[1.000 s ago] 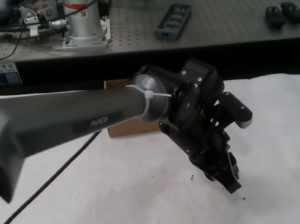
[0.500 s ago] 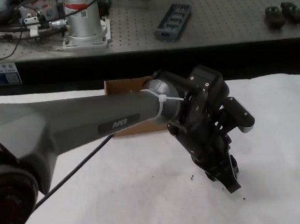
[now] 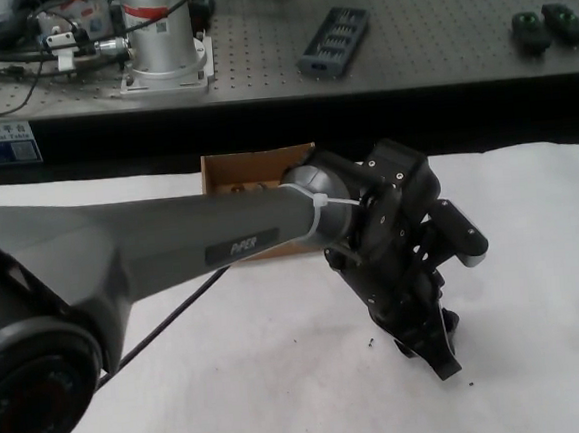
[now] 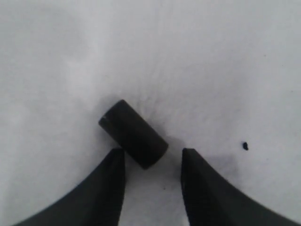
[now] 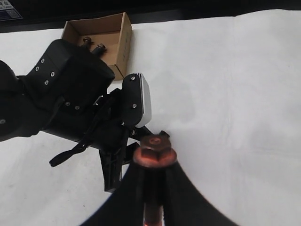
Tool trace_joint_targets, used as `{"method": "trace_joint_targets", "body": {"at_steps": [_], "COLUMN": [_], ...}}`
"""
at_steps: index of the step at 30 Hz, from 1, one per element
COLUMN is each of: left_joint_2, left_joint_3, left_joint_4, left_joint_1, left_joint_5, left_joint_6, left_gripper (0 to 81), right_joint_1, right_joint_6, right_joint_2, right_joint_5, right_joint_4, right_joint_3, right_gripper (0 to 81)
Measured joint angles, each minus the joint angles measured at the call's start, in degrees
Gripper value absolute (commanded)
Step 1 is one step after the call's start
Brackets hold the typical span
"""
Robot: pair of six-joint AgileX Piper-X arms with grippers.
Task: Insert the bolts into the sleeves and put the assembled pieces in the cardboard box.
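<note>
1. The left gripper [image 4: 153,154] is tipped down onto the white cloth [image 4: 225,70] with its fingers spread. It's holding nothing yet.
2. The sleeve [image 4: 134,134] is a short black cylinder lying on its side on the cloth. One end sits in the gap between the two fingertips and the rest pokes out past them at an angle. One finger looks like it's touching the sleeve wall, but from this angle I honestly can't say if it's contact or just very close.
3. The right gripper [image 5: 154,176] is clamped on a copper-coloured bolt [image 5: 154,151]. The shank is pinched between the fingers and the hex head sticks up above them, held off the bench near the left gripper.
4. The cardboard box [image 5: 123,33] sits farther back on the cloth, with two finished pieces [image 5: 99,47] already inside.
5. My guess on handling: the sleeve is small, rigid and light, and its smooth round wall will want to roll or squirt out if it's squeezed off-centre.
6. I'd grab it across the curved wall near mid-length, squared up to the fingers. That leaves both ends clear so the bore stays open for the bolt.
7. The bolt is stiff metal. A shank grip like this one leaves the threaded end free to go in.
</note>
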Motion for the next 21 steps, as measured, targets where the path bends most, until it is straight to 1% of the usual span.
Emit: {"method": "trace_joint_targets", "body": {"at_steps": [7,12,21], "left_joint_2": [0.72,1.83,2.34], "left_joint_3": [-2.04,-5.04,-6.32], "left_joint_4": [1.55,2.23,3.77], "left_joint_1": [-0.27,-0.76,-1.08], "left_joint_5": [-1.0,-1.98,-7.38], "left_joint_6": [-1.62,-5.2,-10.95], "left_gripper": [30.0,30.0,30.0], "right_joint_1": [0.0,0.0,0.0], "right_joint_6": [0.29,0.29,0.29], "right_joint_2": [-1.23,-1.21,-1.21], "right_joint_5": [-0.1,-0.08,-0.08], "right_joint_4": [1.29,1.29,1.29], "right_joint_3": [0.0,0.0,0.0], "right_gripper": [1.9,1.9,1.9]}}
